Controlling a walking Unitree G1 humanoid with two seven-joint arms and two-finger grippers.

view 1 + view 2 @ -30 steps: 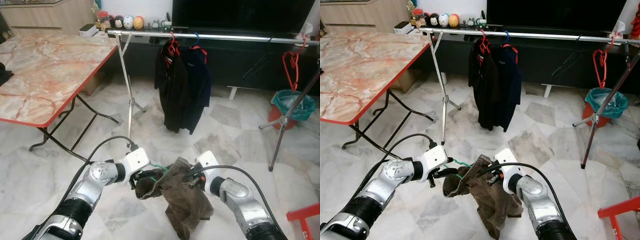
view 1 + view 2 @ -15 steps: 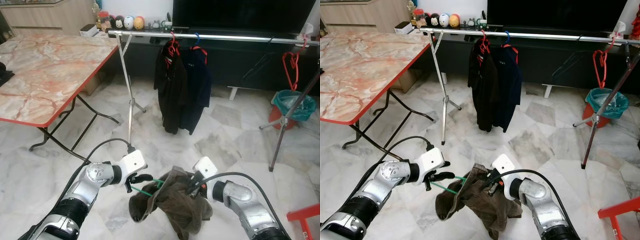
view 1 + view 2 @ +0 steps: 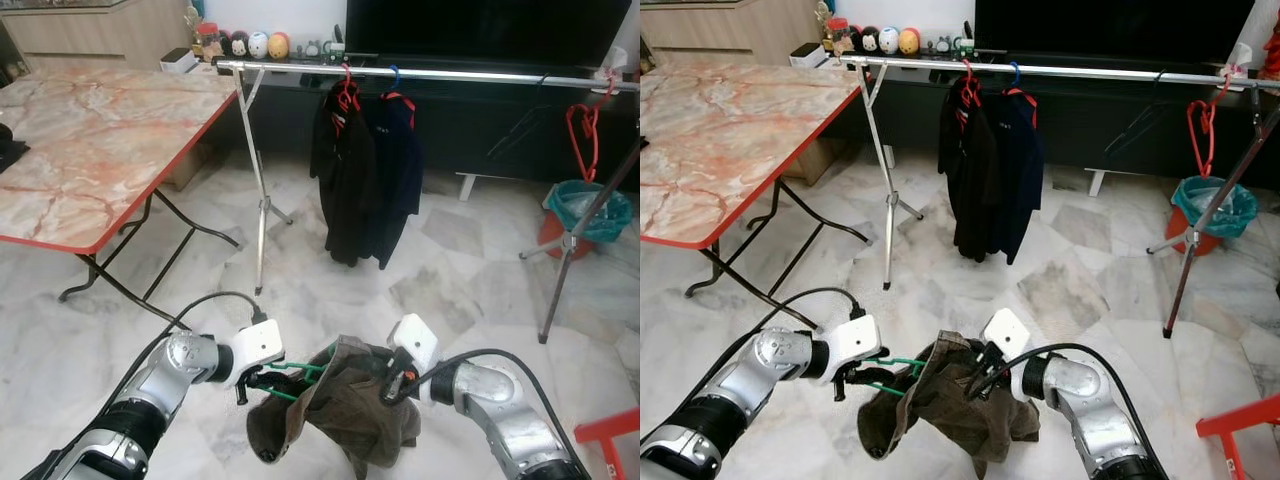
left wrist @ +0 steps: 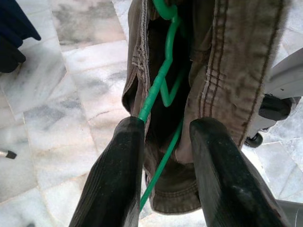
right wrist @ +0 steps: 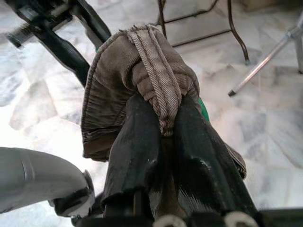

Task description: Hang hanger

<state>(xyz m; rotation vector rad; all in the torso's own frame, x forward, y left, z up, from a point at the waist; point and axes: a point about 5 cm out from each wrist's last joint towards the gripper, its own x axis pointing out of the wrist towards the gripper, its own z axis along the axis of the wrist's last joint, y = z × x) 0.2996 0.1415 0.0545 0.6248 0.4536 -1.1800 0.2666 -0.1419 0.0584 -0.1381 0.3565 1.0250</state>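
The right pincer (image 3: pixel 975 385) clamps the soft, floppy brown shorts (image 3: pixel 950 400) at the waistband, while beside it the left pincer (image 3: pixel 258 378) is open around the light, stiff green hanger (image 4: pixel 158 85) (best held by its wire) inside them.

Taking the clothes rail (image 3: pixel 430 73) as the mark, its bar holds only a black hanger between the two dark garments (image 3: pixel 362 175) hung near its left end and the red hanger (image 3: pixel 583 128) near its right end. The marble floor (image 3: pixel 470 265) under that stretch is open. A folding table (image 3: pixel 95 140) stands just left of the rail, and a green bin (image 3: pixel 588 212) sits by its right leg (image 3: pixel 585 235).
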